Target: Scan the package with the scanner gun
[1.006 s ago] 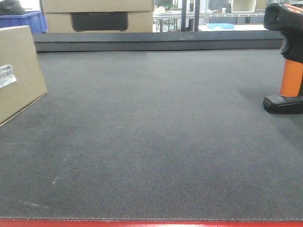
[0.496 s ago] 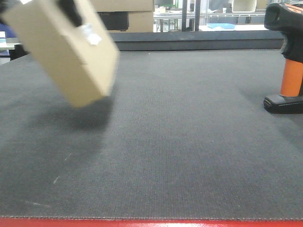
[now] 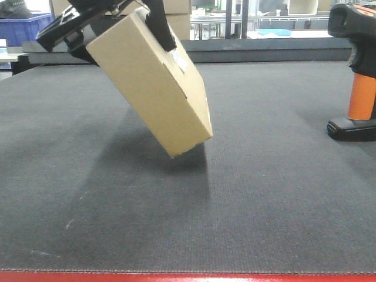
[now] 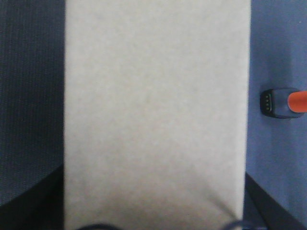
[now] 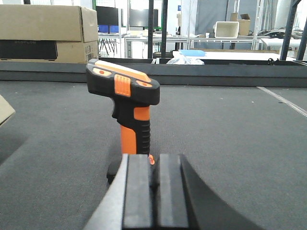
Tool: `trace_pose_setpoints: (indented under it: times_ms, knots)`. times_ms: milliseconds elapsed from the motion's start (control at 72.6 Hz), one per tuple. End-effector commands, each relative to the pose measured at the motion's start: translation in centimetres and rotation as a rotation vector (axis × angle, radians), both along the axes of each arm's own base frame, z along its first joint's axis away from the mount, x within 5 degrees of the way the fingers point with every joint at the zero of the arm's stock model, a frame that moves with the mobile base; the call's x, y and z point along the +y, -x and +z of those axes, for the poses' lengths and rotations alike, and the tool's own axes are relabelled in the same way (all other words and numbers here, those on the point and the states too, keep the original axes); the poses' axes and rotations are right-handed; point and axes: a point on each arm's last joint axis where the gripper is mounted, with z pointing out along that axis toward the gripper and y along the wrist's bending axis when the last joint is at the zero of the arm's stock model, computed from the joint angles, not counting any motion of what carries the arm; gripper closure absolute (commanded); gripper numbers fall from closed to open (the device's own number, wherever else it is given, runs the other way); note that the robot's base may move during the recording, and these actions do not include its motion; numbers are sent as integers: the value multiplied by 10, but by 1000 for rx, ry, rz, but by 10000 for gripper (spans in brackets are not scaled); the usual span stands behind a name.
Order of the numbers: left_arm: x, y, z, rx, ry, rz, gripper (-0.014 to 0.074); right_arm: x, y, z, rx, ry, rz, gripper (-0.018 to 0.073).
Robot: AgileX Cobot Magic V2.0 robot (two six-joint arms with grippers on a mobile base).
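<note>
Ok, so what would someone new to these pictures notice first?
The cardboard box, gripped by the left gripper and tilted steeply over the dark mat, left of centre, its lower corner close to the surface. Next, the orange-and-black scanner gun standing upright at the right edge, with the right gripper shut and empty just in front of it.

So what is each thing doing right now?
cardboard box: tilted, gripped at its top end, low corner near the mat
left end effector: shut on the cardboard box
scanner gun: standing upright on the mat, not held
right end effector: shut, empty, close to the scanner gun
</note>
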Motion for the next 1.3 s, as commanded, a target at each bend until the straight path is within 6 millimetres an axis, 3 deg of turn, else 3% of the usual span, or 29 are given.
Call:
trace_pose_setpoints:
  times_ms: [0,469,703,896,1116,1282]
  knots:
    - [-4,-2,0,-9,28,10,708,0,0,2,-19,6,-6,728]
    - [-4,1,-6,46,4,-8,708,-1,2,12,-125,47,-19,728]
    - [-4,1,-6,44,4,-7,708,0,4,49,-124,171,-26,728]
    - [-4,1,-6,44,4,-7,708,-3,-17,64,20,154,-17,728]
    - [-4,1,-6,44,4,-7,708,-8,-58,57,250,126,1,728]
    - [-4,1,-6,44,4,-7,708,-11,-85,53,217,91,-2,728]
